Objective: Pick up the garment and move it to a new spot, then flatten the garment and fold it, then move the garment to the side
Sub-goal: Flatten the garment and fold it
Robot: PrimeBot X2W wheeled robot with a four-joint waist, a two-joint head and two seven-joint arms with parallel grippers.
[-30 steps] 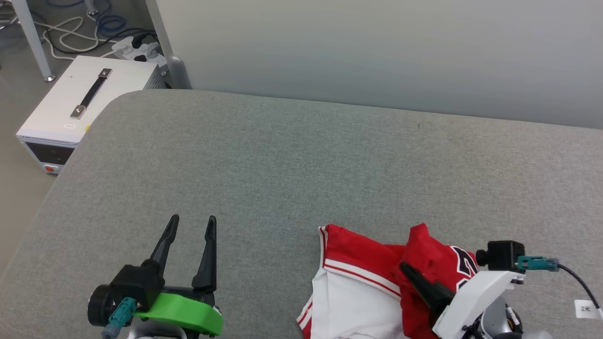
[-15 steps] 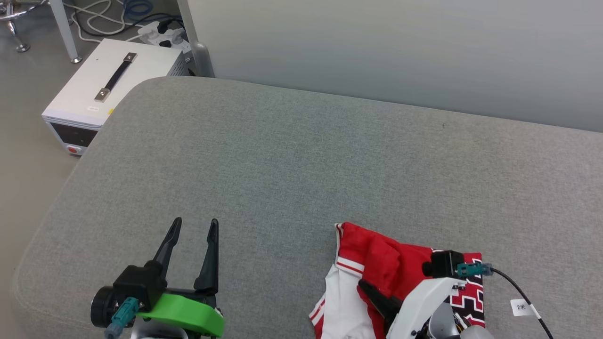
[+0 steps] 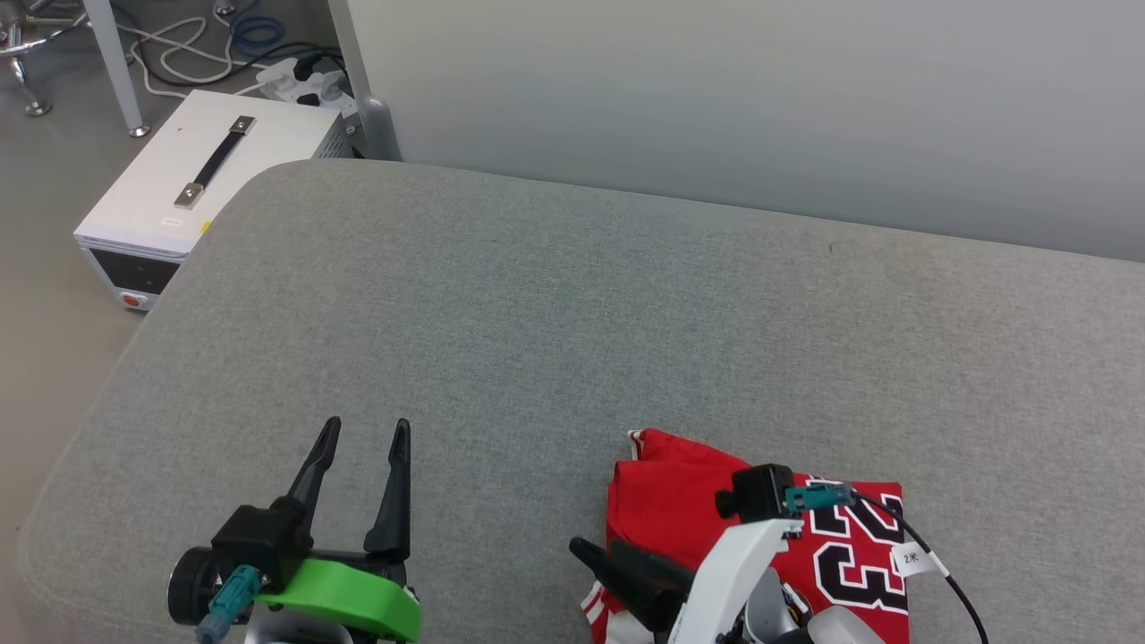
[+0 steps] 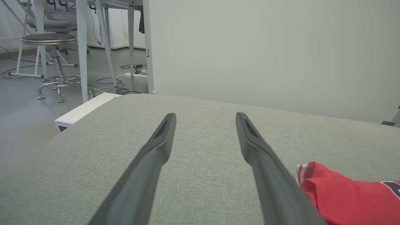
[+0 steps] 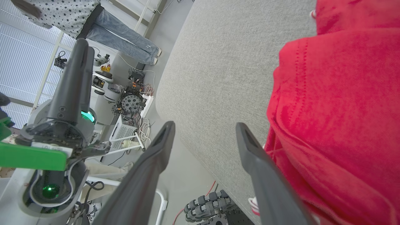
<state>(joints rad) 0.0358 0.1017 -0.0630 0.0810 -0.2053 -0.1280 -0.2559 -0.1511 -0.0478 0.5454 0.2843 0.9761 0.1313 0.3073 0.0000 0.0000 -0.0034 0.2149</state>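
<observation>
The garment, a red jersey, lies in a folded bundle near the front right of the grey padded surface, with black white-outlined numbers facing up. My right gripper hangs just off its left edge, fingers pointing left, open and holding nothing. In the right wrist view the right gripper has red cloth beside its right finger, not between the two. My left gripper stands open over bare surface at the front left. The left wrist view shows the left gripper with the garment to its right.
A white box with a black handle stands on the floor past the surface's left edge, beside cables and a power strip. A pale wall runs behind. A stool and a standing person are farther off.
My right gripper has opened and let go of the garment, ending at its left edge. The cloth has settled flat with the numbers up. The head camera has shifted; the left gripper has not moved.
</observation>
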